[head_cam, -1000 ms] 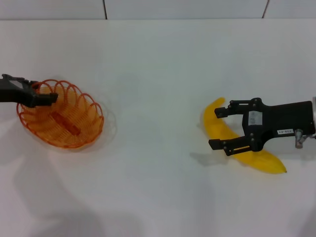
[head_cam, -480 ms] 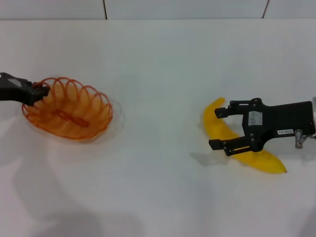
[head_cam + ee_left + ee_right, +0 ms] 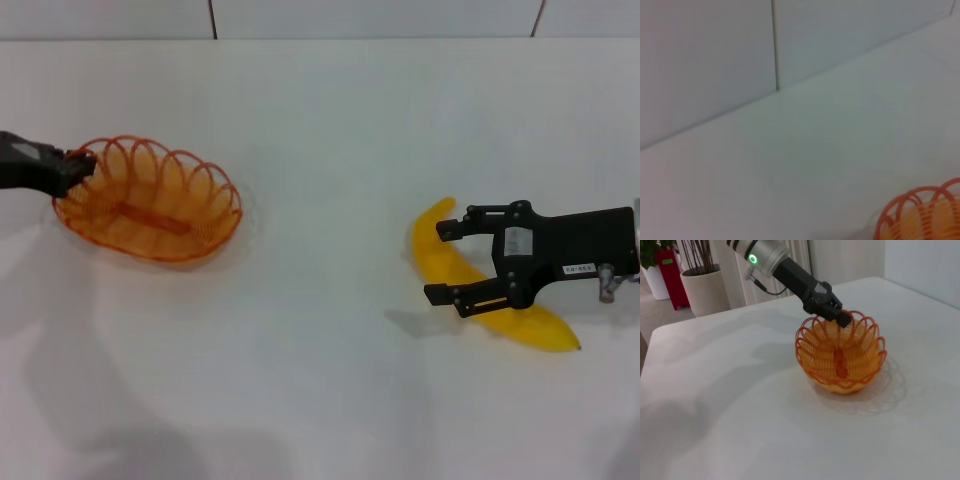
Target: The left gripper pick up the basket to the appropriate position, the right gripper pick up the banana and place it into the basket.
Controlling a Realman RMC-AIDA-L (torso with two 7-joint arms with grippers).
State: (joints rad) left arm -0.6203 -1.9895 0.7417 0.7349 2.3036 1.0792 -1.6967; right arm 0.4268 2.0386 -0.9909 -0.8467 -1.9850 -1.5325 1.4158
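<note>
The orange wire basket [image 3: 150,212] is at the left of the white table, and my left gripper [image 3: 72,170] is shut on its left rim. From the right wrist camera the same gripper [image 3: 840,316] grips the basket [image 3: 840,360] at its far rim. A piece of the basket's rim [image 3: 920,217] shows in the left wrist view. At the right lies the yellow banana [image 3: 480,290]. My right gripper [image 3: 445,262] is open over it, one finger on either side of its middle.
The white table [image 3: 320,130] ends at a tiled wall at the back. Beyond the table's far edge in the right wrist view stand a beige planter [image 3: 705,290] and a red pot [image 3: 667,275].
The left gripper has carried the basket to the right and a little up the view, turning it flatter. The right gripper and banana have stayed put.
</note>
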